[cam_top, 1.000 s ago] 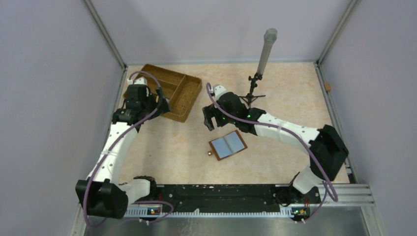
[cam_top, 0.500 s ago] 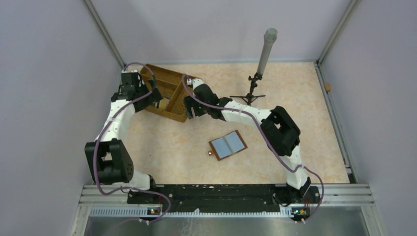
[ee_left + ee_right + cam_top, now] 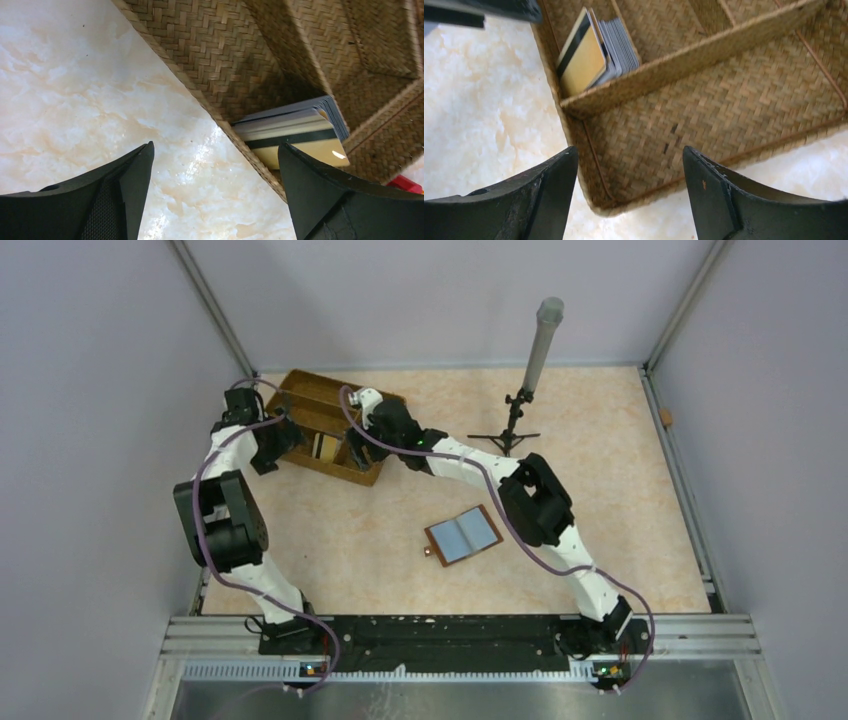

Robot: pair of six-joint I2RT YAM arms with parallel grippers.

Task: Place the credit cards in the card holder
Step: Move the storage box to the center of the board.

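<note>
Both arms are reaching over to the wicker tray (image 3: 300,390) in the upper left of the overhead view, one on each side of it. The credit cards (image 3: 323,446) are all in there, a stack standing on edge in the near compartment, tucked into the corner against a divider. The front one is gold with a black stripe and the ones behind it look pale blue-grey.

The left fingers (image 3: 100,200) are spread wide with nothing between them. From that wrist camera they're hanging over the desk (image 3: 75,100) right at the tray's outer wall, with the card stack poking up just past the wall in the right-middle of the frame. There's a bit of something red (image 3: 404,183) at the far right edge, can't tell what.

The right fingers (image 3: 734,200) are also wide and empty. They're hovering over the next compartment, and the cards sit in the upper left of that view on the other side of the divider.

The card holder (image 3: 463,536) is lying open and flat on the desk around the middle of the overhead view, pale insides facing up, well apart from the tray and both arms. Behind it, upper right of centre, is a little tripod stand (image 3: 513,432) with a grey tube (image 3: 543,340) on top.
</note>
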